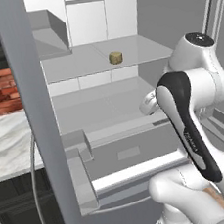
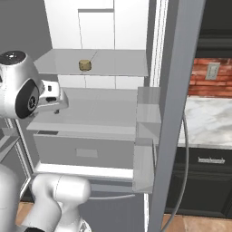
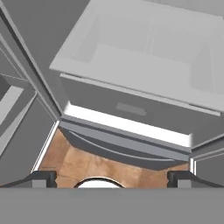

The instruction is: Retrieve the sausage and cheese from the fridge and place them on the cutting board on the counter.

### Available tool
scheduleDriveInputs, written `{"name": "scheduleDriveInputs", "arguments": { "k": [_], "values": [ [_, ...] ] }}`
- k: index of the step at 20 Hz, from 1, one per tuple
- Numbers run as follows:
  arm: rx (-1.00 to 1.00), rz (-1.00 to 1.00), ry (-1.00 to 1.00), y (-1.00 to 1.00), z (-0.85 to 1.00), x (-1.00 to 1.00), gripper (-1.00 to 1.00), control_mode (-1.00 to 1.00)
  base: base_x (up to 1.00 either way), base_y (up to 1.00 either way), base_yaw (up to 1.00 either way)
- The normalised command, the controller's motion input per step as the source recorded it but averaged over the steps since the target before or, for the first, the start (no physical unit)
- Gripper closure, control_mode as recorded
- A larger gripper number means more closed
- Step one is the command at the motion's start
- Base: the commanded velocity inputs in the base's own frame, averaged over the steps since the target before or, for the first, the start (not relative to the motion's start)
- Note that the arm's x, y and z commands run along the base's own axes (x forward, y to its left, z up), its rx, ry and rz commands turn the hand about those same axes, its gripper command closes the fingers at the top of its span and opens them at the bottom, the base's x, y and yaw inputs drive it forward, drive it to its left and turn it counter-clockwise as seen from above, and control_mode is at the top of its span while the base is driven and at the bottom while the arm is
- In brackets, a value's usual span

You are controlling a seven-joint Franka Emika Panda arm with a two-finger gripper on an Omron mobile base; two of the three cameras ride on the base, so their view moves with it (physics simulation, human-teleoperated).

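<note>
The fridge (image 1: 109, 114) stands open, with a white interior and grey shelves. The cheese (image 1: 116, 58) (image 2: 84, 65), a small tan puck, sits alone on the upper shelf toward the front. My gripper (image 3: 113, 178) is open with nothing between its fingertips (image 3: 43, 178), which stand far apart. It hovers in front of the middle shelf (image 2: 90, 113), below and nearer than the cheese, and points down at the shelf's front, the drawer and the floor. The hand (image 1: 150, 102) (image 2: 53, 102) sticks out from behind my arm. The sausage and the cutting board are out of view.
One open fridge door (image 1: 40, 117) (image 2: 174, 113) with door bins (image 2: 145, 149) stands close beside the arm. Behind it, the marble counter (image 1: 4, 141) (image 2: 208, 122) runs over black cabinets below a red brick wall. A grey drawer (image 3: 131, 109) closes the fridge's bottom.
</note>
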Motion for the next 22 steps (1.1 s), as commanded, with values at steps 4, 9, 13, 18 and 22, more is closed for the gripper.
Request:
{"name": "scheduleDriveInputs", "arguments": {
  "k": [4,9,13,18,22],
  "values": [
    [0.04,-0.11,-0.19,0.00,0.19,0.33,-1.00,-1.00,0.00,0.00,0.00],
    [0.08,-0.11,-0.10,0.00,0.06,0.26,-1.00,-1.00,0.00,0.00,0.00],
    [0.10,-0.07,-0.19,-0.01,0.05,0.20,-1.00,-1.00,0.00,0.00,0.00],
    [0.09,-0.11,-0.06,0.00,0.50,0.34,-1.00,-1.00,0.00,0.00,0.00],
    [0.02,-0.08,0.00,-0.10,0.61,0.60,-1.00,-1.00,0.00,0.00,0.00]
  ]
}}
